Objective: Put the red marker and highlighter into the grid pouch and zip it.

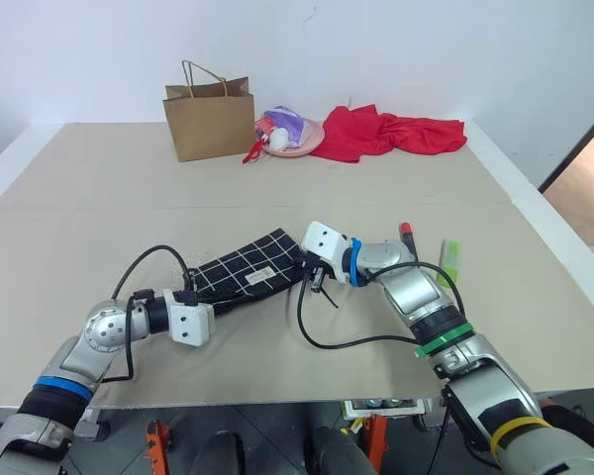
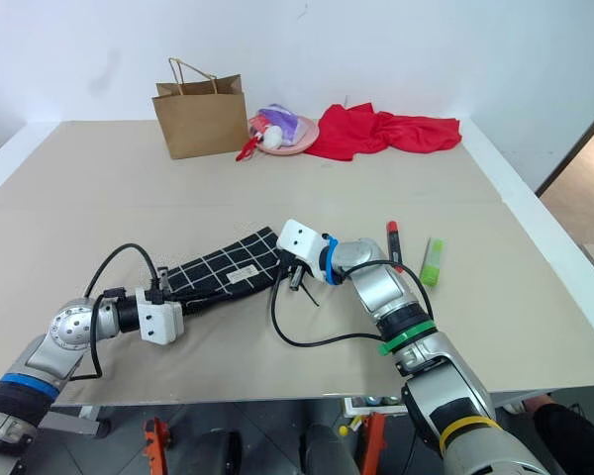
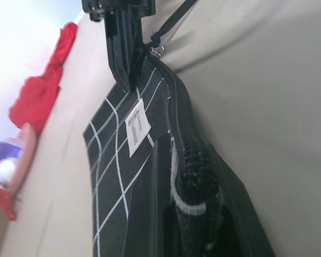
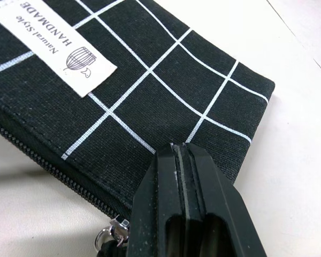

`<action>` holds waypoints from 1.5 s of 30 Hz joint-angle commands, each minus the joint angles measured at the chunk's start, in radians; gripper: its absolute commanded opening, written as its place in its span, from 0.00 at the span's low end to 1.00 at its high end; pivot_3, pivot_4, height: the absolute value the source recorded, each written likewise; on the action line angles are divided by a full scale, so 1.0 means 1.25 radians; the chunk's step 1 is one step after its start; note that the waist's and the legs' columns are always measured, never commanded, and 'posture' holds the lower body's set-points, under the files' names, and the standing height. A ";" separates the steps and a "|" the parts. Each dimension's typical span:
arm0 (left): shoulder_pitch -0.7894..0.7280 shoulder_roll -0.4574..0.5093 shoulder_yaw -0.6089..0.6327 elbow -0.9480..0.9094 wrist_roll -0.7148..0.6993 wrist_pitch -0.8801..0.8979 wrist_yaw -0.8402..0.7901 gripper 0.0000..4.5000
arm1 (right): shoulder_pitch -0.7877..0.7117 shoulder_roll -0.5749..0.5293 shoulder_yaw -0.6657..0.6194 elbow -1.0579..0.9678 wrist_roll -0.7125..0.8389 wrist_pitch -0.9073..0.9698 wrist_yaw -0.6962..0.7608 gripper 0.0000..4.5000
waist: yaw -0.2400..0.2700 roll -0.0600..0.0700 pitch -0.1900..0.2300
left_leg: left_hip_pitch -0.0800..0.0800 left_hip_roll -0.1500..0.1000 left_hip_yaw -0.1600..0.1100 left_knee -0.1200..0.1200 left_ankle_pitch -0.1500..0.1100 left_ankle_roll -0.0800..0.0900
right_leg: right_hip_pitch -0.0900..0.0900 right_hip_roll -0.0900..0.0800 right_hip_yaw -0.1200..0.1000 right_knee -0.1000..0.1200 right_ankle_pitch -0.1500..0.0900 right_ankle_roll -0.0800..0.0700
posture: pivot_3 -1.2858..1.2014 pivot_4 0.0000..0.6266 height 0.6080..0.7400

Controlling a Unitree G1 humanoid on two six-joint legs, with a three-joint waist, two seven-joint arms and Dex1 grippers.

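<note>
The grid pouch, black with white lines and a small white label, lies slanted on the beige table between my two grippers. My left gripper is shut on the pouch's near-left end along the zipper edge. My right gripper is shut on the opposite end, next to the metal zipper ring and its black cord. The red marker and the lime-green highlighter lie on the table to the right of my right wrist, a little apart from each other and clear of both grippers.
A brown paper bag stands at the back of the table. Beside it are a pink plate with small items and a crumpled red cloth. Black cables loop from both wrists over the tabletop near the pouch.
</note>
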 commanded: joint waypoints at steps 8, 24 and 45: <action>0.003 -0.031 0.037 -0.101 -0.113 0.178 -0.009 0.00 | -0.032 0.043 -0.208 -0.097 0.216 0.166 0.031 0.59 | 0.000 0.000 0.002 | -0.003 0.000 -0.002 0.000 0.000 0.000 | -0.002 0.000 0.000 0.000 0.000 0.000 | 0.52 0.24 1.00; -0.103 -0.139 0.094 -0.278 -0.197 0.558 0.085 0.00 | 0.130 -0.104 -0.314 -0.404 0.366 0.364 -0.042 0.63 | -0.005 0.000 0.003 | -0.014 -0.002 -0.006 0.000 0.000 0.000 | -0.011 0.001 -0.002 0.000 0.002 -0.003 | 0.52 0.24 1.00; -0.091 -0.148 0.095 -0.313 -0.195 0.614 0.079 0.00 | 0.060 -0.017 -0.246 -0.201 0.249 0.262 -0.183 0.63 | -0.002 -0.001 0.004 | -0.015 -0.002 -0.006 0.001 0.000 -0.001 | -0.011 0.001 -0.002 -0.001 0.001 0.000 | 0.52 0.24 1.00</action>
